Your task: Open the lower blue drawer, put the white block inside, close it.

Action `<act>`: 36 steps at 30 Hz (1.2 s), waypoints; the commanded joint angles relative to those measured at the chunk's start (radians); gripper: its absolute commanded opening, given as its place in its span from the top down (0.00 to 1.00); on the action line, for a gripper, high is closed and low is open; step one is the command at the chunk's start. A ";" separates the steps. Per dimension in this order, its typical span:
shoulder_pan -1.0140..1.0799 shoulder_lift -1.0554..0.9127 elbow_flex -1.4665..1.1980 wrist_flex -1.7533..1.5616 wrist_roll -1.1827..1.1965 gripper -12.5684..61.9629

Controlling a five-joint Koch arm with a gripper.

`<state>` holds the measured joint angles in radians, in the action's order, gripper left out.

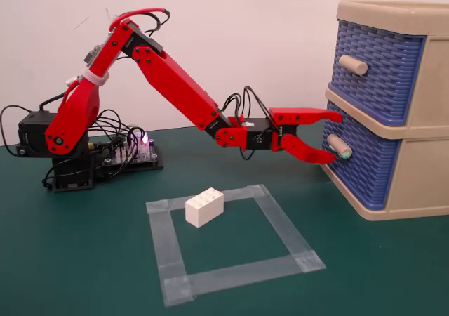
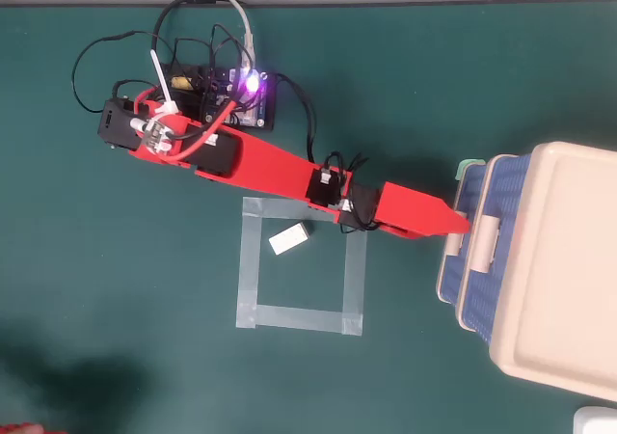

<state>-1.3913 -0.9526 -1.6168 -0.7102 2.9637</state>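
Note:
The lower blue drawer (image 1: 365, 165) sits in the beige cabinet (image 1: 421, 182) on the right of the fixed view. Its beige handle (image 1: 341, 148) has a pale green end and points left. My red gripper (image 1: 333, 137) is open, one jaw above and one below the handle's end, tips right at it. I cannot tell whether they touch it. In the overhead view the gripper (image 2: 461, 227) reaches the cabinet's front (image 2: 472, 289). The white block (image 1: 204, 207) lies on the mat inside a taped square, well apart from the gripper. It also shows in the overhead view (image 2: 288, 240).
An upper blue drawer (image 1: 375, 63) with an all-beige handle (image 1: 352, 64) sits above the lower one. The clear tape square (image 1: 231, 246) marks the green mat. The arm's base (image 1: 66, 154) and a circuit board with cables (image 2: 231, 92) stand at the back left.

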 commanded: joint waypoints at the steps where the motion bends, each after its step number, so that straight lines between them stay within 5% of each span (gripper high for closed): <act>1: -0.015 0.005 0.074 0.011 0.014 0.46; 5: -0.009 0.061 0.204 0.133 0.014 0.63; 9: -0.006 0.057 0.215 0.265 0.029 0.94; 15: 0.026 -0.089 0.103 0.442 0.210 0.94; 23: 0.044 -0.675 -0.548 0.565 0.457 0.94; 27: 0.051 -0.798 -0.692 0.568 0.457 0.86; 29: 0.063 -0.805 -0.690 0.565 0.448 0.56; 31: 0.071 -0.816 -0.687 0.566 0.446 0.39; 36: 0.089 -1.037 -0.670 0.744 0.457 0.37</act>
<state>-1.3039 -1.9021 -2.3240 -0.0291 3.3732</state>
